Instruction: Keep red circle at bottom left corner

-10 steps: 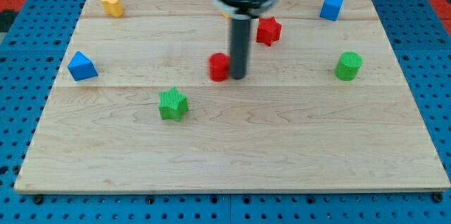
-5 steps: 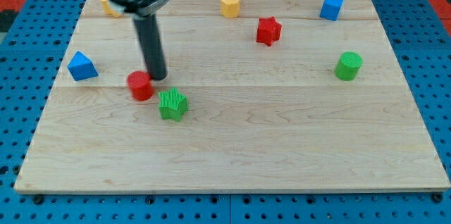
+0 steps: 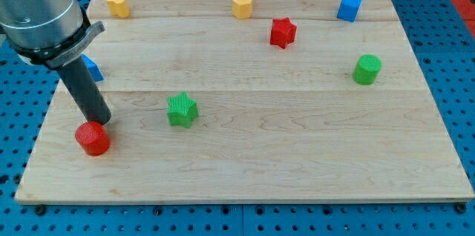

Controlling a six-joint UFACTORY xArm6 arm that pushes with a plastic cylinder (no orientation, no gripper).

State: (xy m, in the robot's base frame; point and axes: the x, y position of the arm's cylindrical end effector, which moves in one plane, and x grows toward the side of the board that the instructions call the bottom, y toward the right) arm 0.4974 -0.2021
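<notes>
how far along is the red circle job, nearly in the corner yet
Mostly done: the red circle sits in the board's lower-left area, well left of and below the green star. In hand: my tip is right at the circle's upper-right edge, placed to push it down and left. Left: a short stretch of bare wood separates the circle from the bottom left corner, so a final nudge seems needed.

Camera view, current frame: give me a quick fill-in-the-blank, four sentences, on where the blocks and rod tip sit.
My tip sits just above and right of the red ____ block.
The green star block lies to the view's ____ of that block.
The rod partly hides a ____ block at the wooden board's left edge.
The green cylinder block stands near the board's ____ edge.

Missing words: circle; right; blue; right
</notes>
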